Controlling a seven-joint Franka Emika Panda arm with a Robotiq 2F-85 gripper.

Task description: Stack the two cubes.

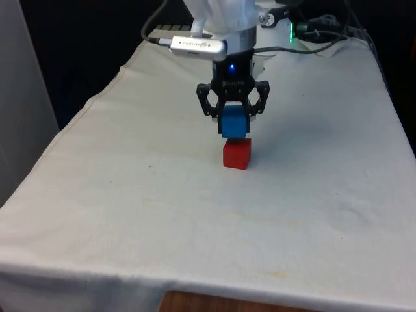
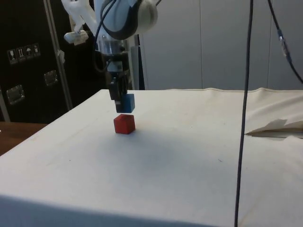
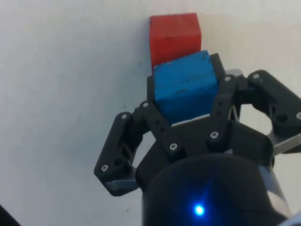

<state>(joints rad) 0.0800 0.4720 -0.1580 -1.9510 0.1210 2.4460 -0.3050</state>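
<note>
The gripper (image 1: pixel 234 120) was clenched on the blue cube (image 1: pixel 234 122), with one black finger pressed against each of two opposite faces. In the wrist view the gripper (image 3: pixel 184 89) carried the blue cube (image 3: pixel 183 84) between its fingers (image 3: pixel 157 117), and the cube's top face showed scuff marks.

The blue cube (image 2: pixel 127 102) was held in the air directly above the red cube (image 2: pixel 124 124). In the side view a narrow gap separated the two cubes, so they were apart, not touching. In the front view the lower edge of the blue cube sat just at the top edge of the red cube (image 1: pixel 236 154), and the blue cube was offset slightly toward the front view's left.

The red cube (image 3: pixel 174 34) rested flat and upright on the table (image 1: pixel 130 214), which was covered by a white cloth. It stood near the middle of the table's width, closer to the near edge than to the far edge, and well apart from both side edges.

The gripper (image 2: pixel 118 90) pointed straight down at the table.
</note>
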